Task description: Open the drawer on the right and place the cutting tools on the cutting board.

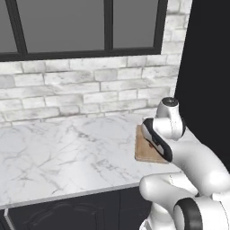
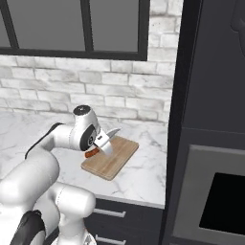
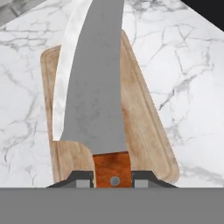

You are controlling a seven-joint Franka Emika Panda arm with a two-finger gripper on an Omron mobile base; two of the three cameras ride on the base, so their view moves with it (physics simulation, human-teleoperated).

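We see a knife (image 3: 98, 87) with a silver-grey blade and a reddish-brown handle with one grey rivet. The cutting board (image 3: 144, 127) is light-brown wood with a faint grain. The bench (image 1: 63, 152) is white marble veined in grey. Dark fingers (image 3: 81, 178) flank the handle. The brick wall (image 1: 81, 85) is whitish-grey.

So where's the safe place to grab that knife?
By its reddish-brown handle, not the blade. The gripper is already shut on it there, one finger at each narrow edge of the handle. The knife hangs above the cutting board, blade pointing away from the hand.
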